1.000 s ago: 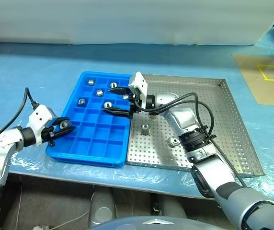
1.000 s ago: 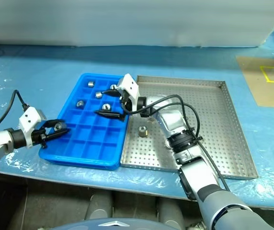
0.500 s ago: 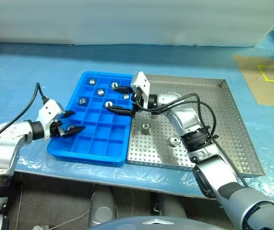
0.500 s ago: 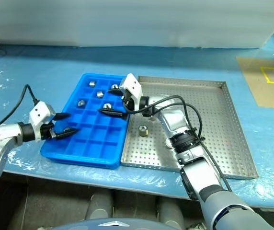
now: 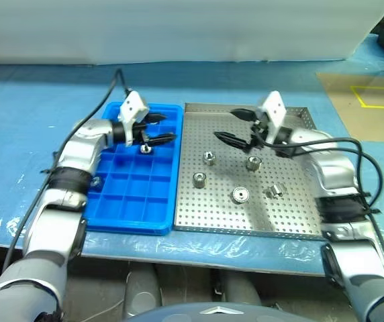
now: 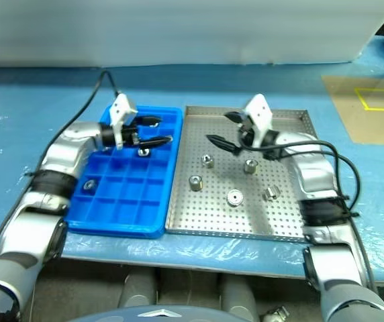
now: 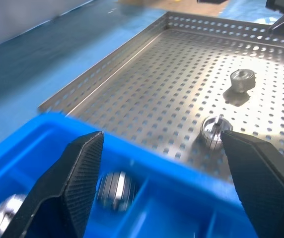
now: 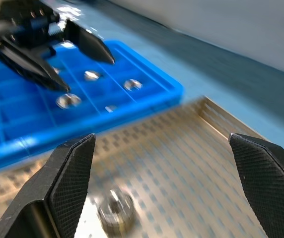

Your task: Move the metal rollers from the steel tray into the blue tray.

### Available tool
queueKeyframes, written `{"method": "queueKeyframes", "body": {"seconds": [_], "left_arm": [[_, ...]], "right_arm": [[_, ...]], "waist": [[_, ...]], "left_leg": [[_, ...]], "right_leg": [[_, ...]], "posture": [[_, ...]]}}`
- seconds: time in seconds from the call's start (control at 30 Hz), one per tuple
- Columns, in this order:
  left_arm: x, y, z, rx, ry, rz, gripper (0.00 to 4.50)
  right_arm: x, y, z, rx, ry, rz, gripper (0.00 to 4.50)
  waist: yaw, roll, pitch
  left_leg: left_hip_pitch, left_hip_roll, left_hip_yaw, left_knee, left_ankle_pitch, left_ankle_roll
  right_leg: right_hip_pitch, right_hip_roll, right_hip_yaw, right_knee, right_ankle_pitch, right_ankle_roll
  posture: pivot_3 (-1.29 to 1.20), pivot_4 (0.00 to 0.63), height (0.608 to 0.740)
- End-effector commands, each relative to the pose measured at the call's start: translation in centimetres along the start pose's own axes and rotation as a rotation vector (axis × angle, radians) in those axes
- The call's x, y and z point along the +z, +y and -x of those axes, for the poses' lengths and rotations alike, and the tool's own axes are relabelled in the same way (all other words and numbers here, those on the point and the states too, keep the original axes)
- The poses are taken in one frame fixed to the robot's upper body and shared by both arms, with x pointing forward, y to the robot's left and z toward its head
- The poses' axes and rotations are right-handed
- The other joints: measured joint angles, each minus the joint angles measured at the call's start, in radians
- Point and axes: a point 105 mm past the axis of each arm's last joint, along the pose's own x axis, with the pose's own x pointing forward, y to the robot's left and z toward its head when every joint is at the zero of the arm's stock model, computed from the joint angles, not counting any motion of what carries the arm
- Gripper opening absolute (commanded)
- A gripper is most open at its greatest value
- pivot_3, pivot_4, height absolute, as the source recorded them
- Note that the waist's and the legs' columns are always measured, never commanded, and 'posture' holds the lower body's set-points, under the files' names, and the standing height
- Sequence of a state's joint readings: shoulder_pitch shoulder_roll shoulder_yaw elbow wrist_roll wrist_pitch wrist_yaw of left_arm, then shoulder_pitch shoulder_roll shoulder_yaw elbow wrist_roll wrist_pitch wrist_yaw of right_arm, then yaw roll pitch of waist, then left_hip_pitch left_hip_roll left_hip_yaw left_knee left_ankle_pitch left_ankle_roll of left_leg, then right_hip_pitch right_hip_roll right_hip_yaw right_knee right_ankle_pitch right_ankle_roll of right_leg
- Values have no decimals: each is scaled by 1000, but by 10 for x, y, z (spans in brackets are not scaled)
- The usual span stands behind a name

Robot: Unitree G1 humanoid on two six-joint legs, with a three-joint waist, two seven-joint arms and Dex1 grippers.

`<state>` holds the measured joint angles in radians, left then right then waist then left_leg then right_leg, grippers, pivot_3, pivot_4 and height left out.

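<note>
Change: the left hand [image 5: 153, 129], a second ago at the near left corner of the bright blue compartmented plastic tray [image 5: 108, 222], is now over its far right part; the right hand [image 5: 233, 126] has crossed from that tray to the large perforated steel tray [image 5: 293, 225].
Left hand: black fingers spread wide, holding nothing, pointing toward the steel tray.
Right hand: fingers spread wide, empty, above the steel tray's far middle, pointing toward the blue tray.
Blue tray: one small shiny metal roller [image 5: 146, 148] lies just below the left fingers, another [image 5: 96, 181] in a compartment at the left edge.
Steel tray: five rollers [image 5: 240, 196] scattered on the dotted floor, near the middle.
Surface: pale blue sheet [image 5: 31, 107], trays side by side, rims touching.
</note>
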<state>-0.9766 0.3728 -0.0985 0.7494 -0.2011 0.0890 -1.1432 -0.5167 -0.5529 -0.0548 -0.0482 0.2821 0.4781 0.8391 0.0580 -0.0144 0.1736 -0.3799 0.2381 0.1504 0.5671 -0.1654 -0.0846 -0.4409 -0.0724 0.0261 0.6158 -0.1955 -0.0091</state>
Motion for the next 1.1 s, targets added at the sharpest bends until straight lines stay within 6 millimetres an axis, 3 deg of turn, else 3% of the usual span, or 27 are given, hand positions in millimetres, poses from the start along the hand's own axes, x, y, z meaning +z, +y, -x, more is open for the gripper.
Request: {"method": "queueKeyframes", "body": {"seconds": [0.03, 0.2, 0.43, 0.6, 0.83, 1.1], "left_arm": [[24, -5, -36, -63, -38, -72, 4018], [31, -27, -75, -170, -28, -97, 4018], [3, -57, -112, -218, 127, -176, 4018], [-8, -55, -119, -143, 170, -183, 4018], [-30, -53, -119, -73, 254, -167, 4018], [-51, -37, -106, 34, 361, -180, 4018]], "right_arm": [[16, 1, 30, -109, -50, 21, 4438], [10, 16, 54, -205, -26, -11, 4438], [10, 27, 85, -359, 4, -27, 4438], [9, 31, 100, -415, 22, -43, 4438], [7, 27, 104, -447, 43, -40, 4438], [4, 26, 106, -462, 58, -39, 4438]], "waist": [[-15, 0, 0], [-74, 1, 0], [-140, 1, -1], [-203, 2, -1], [-284, 3, -2], [-326, 4, -2]], "left_leg": [[-1, 0, 0, 0, 0, 1], [0, -1, 5, 3, -5, 8], [1, -2, 7, 10, -10, 18], [-2, -5, 9, 14, -14, 24], [-8, -7, 8, 14, -19, 33], [-9, -8, 8, 14, -20, 40]], "right_leg": [[1, 0, 0, -1, 0, 1], [5, 0, 4, -11, 3, 4], [7, 0, 5, -12, 4, 7], [7, -2, 5, -19, 3, 16], [11, -4, 4, -35, 9, 14], [13, -4, 3, -42, 9, 14]], "posture": [[-468, 150, 740], [-622, 150, 740], [-801, 150, 740], [-831, 150, 740], [-844, 150, 740], [-843, 150, 740]]}}
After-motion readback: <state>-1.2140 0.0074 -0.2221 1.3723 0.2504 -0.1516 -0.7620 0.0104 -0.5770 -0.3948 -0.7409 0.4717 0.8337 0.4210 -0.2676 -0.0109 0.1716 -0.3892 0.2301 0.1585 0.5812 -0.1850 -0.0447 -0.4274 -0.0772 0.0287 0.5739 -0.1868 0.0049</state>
